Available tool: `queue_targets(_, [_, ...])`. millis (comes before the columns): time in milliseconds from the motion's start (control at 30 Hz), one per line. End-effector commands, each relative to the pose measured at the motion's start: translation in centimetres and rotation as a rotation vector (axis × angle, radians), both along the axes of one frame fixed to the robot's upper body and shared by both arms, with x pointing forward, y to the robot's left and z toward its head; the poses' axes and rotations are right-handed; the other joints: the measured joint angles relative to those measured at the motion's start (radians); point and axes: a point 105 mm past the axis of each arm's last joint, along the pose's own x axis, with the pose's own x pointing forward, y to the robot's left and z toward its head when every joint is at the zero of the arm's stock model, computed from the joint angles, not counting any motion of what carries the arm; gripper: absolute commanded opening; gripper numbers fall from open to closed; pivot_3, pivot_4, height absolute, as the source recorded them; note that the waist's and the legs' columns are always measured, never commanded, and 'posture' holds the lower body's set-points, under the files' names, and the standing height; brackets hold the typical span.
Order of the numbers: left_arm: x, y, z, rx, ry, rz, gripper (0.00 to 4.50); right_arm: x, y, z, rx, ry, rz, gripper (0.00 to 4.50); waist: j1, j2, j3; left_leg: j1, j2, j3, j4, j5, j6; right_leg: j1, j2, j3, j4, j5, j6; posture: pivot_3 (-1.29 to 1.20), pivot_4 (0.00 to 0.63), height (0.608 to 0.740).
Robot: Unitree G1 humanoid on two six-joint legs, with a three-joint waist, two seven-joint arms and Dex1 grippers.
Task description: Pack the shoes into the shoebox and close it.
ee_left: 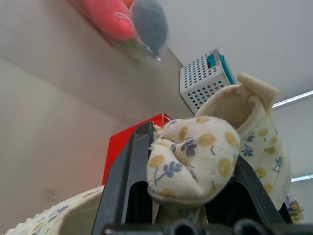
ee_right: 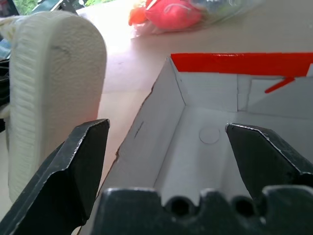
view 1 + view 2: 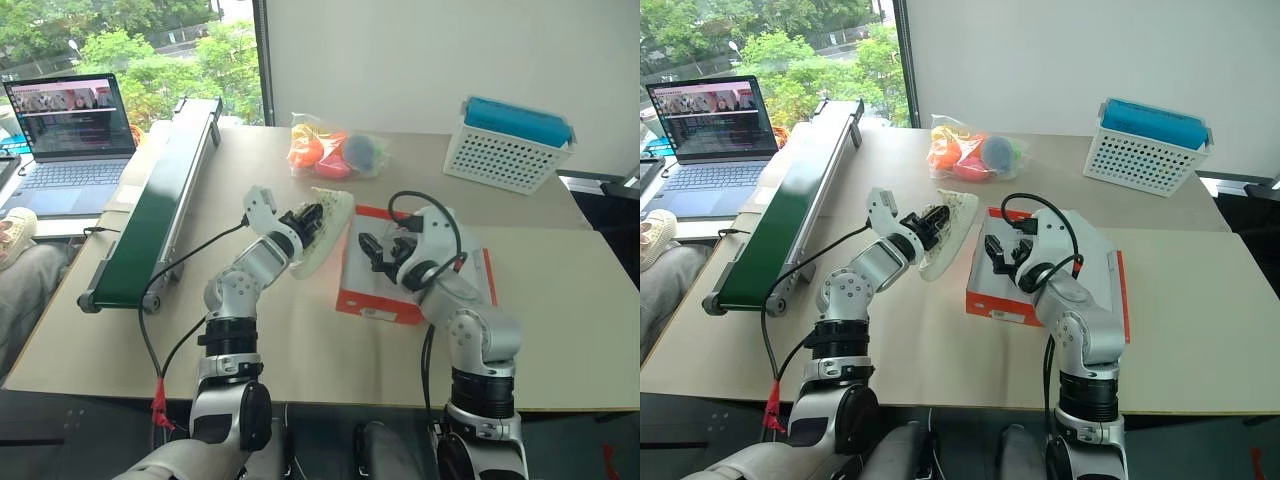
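A cream shoe [image 3: 330, 228] with a pale sole hangs tilted above the table, just left of the shoebox. My left gripper [image 3: 306, 220] is shut on its collar; the left wrist view shows black fingers [image 1: 129, 176] pinching the dotted, flowered lining [image 1: 195, 156]. The orange-red shoebox [image 3: 375, 303] lies open on the table in front of me. My right gripper [image 3: 374, 250] hovers over the box's left end, open and holding nothing. In the right wrist view the box's whitish inside [image 2: 205, 122] lies between its spread fingers, with the shoe's sole [image 2: 54, 88] beside the box wall.
A green conveyor belt [image 3: 160, 200] runs along the table's left side, with a laptop [image 3: 70, 130] beyond it. A clear bag of coloured toys [image 3: 335, 148] sits at the back centre. A white perforated basket [image 3: 505, 150] stands at the back right.
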Motion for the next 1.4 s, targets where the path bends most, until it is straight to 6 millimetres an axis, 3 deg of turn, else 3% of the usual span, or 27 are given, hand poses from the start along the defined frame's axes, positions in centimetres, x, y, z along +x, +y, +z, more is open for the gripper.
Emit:
queue_targets(33, [-0.6, -3.9, 5.1, -0.085, -0.152, -0.106, 1.27, -1.1, 2.9, 3.7, 0.038, -0.123, 0.151, 4.5, -0.001, 0.0, 0.0, 0.0, 0.0, 0.0, 0.0, 0.0, 0.0, 0.0, 0.0, 0.0, 0.0, 0.0, 0.0, 0.0, 0.15, 0.705])
queue_targets(133, [-0.4, -3.7, 5.3, -0.092, -0.155, -0.096, 1.27, -2.4, 4.9, 4.6, 0.058, -0.149, 0.279, 4.5, 0.001, 0.0, 0.0, 0.0, 0.0, 0.0, 0.0, 0.0, 0.0, 0.0, 0.0, 0.0, 0.0, 0.0, 0.0, 0.0, 0.15, 0.705])
queue_targets(300, [-0.5, -3.6, 5.3, -0.091, -0.161, -0.091, 1.27, -3.1, 5.6, 5.7, 0.145, -0.154, 0.336, 4.5, 0.0, 0.0, 0.0, -0.001, 0.0, -0.001, 0.0, 0.0, 0.0, 0.0, 0.0, 0.0, 0.0, 0.0, 0.0, 0.0, 0.15, 0.705])
queue_targets(900, [-0.9, -3.5, 5.1, -0.072, -0.167, -0.095, 1.27, 1.7, -0.6, 5.1, 0.204, -0.14, -0.058, 4.5, -0.009, 0.0, 0.0, -0.001, 0.0, 0.0, 0.0, 0.0, 0.0, -0.001, 0.001, 0.0, 0.0, 0.0, 0.0, 0.0, 0.15, 0.705])
queue_targets(1133, [-1.0, -3.4, 4.9, -0.069, -0.161, -0.089, 1.27, 2.4, -1.7, 4.9, 0.225, -0.145, -0.096, 4.5, -0.01, 0.0, 0.0, -0.001, 0.0, 0.0, 0.0, 0.0, 0.0, -0.001, 0.001, 0.0, 0.0, 0.0, 0.0, 0.0, 0.15, 0.705])
queue_targets(1300, [-1.0, -3.1, 4.9, -0.065, -0.159, -0.081, 1.27, 1.2, -1.0, 7.5, 0.324, -0.226, 0.012, 4.5, -0.01, 0.0, 0.0, -0.002, 0.0, 0.0, 0.0, 0.0, 0.0, -0.002, 0.001, 0.0, 0.0, 0.0, 0.0, 0.0, 0.15, 0.705])
queue_targets(1400, [-0.9, -2.9, 4.5, -0.057, -0.152, -0.07, 1.27, 0.7, -2.3, 9.8, 0.471, -0.27, 0.019, 4.5, -0.008, 0.0, 0.0, -0.002, 0.0, 0.0, 0.0, 0.0, 0.0, -0.002, 0.001, 0.0, 0.0, 0.0, 0.0, 0.0, 0.15, 0.705])
